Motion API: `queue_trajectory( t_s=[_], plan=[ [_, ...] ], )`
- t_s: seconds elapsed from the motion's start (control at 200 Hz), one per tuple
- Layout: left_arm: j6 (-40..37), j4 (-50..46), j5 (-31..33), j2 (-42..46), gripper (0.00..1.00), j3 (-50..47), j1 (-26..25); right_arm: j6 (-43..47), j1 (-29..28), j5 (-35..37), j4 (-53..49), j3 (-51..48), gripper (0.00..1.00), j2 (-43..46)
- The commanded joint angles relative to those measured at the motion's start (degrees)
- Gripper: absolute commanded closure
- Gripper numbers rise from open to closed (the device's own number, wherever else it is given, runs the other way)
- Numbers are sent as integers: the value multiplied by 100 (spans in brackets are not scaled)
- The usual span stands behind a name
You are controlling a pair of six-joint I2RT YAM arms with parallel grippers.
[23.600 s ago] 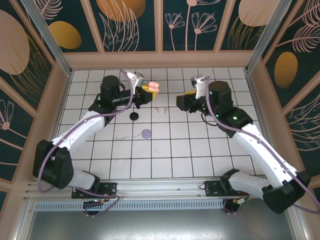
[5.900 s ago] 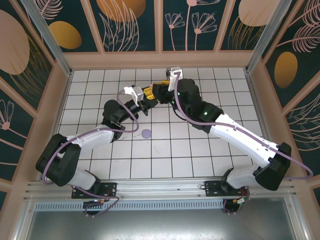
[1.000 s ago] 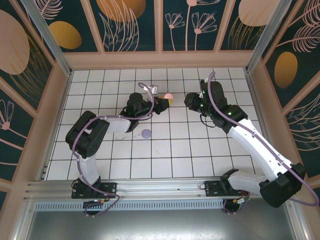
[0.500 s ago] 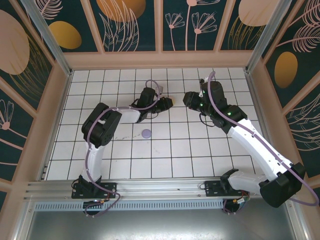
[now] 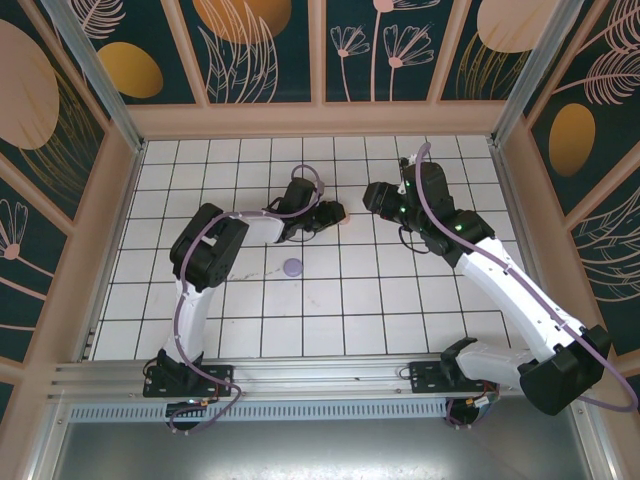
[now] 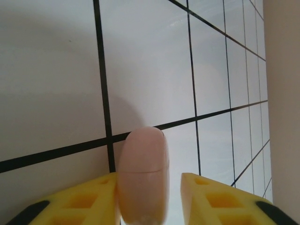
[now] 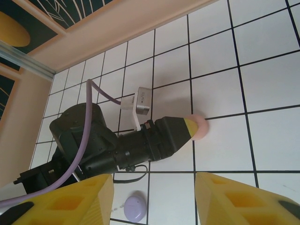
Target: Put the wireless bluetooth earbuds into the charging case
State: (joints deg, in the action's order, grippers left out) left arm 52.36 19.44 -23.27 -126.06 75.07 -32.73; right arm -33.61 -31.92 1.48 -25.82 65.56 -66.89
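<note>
A closed pink charging case (image 6: pixel 143 159) lies flat on the white tiled table (image 6: pixel 51 70), over a black grout line. It sits between the yellow fingers of my left gripper (image 6: pixel 149 180). The left finger (image 6: pixel 89 197) touches it, while the right finger (image 6: pixel 211 197) stands apart with a clear gap, so the jaws are open. From above, that gripper (image 5: pixel 330 214) lies low with the pink case (image 5: pixel 339 211) at its tip. My right gripper (image 5: pixel 372 197) hovers just right of it, open and empty (image 7: pixel 153 183). The earbuds are hidden.
A lilac case (image 5: pixel 293 267) lies on a tile in front of the left arm, also seen at the lower edge of the right wrist view (image 7: pixel 134 206). The left arm (image 5: pixel 215 240) stretches across the tiles. A wooden wall (image 5: pixel 320 120) bounds the far side.
The left gripper has brought the pink case down onto the tiles and loosened its jaws from it. The right gripper's jaws have narrowed slightly; it has barely moved.
</note>
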Motion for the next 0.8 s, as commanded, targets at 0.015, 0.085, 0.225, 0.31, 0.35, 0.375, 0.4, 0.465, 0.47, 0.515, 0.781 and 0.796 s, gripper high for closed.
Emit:
queue_trajectory(
  t_s=[0.015,0.085,0.225,0.31,0.35,0.375,0.4,0.465,0.47,0.515,0.781,0.796],
  plan=[
    [-52,-284,232,91,54,-32,99,-23,28,-15,92,165,47,80],
    [-93,-275,329,228,51,-142,133,-23,168,13,45,219,42,86],
    [-296,-456,544,669,47,-320,303,-4,186,46,-34,338,30,114],
    [-499,-617,619,1049,45,-369,439,33,186,159,-92,396,17,148],
    [-630,-724,660,1253,45,-362,497,71,193,262,-122,418,11,160],
    [-728,-787,682,1385,43,-345,519,88,195,353,-150,429,3,173],
    [-832,-835,695,1531,42,-331,537,116,208,435,-179,444,1,187],
    [-1151,-1013,795,1932,39,-247,548,205,238,674,-240,473,1,214],
    [-1181,-1026,805,1960,39,-238,548,210,243,698,-244,474,1,217],
    [-1409,-1114,885,2252,35,-181,548,276,263,957,-261,460,1,240],
    [-2750,-1101,2103,4193,1,-559,548,1099,839,2507,348,-202,1,324],
    [-2848,-1043,2214,4334,1,-646,548,1163,883,2579,427,-276,1,321]
  ],
)
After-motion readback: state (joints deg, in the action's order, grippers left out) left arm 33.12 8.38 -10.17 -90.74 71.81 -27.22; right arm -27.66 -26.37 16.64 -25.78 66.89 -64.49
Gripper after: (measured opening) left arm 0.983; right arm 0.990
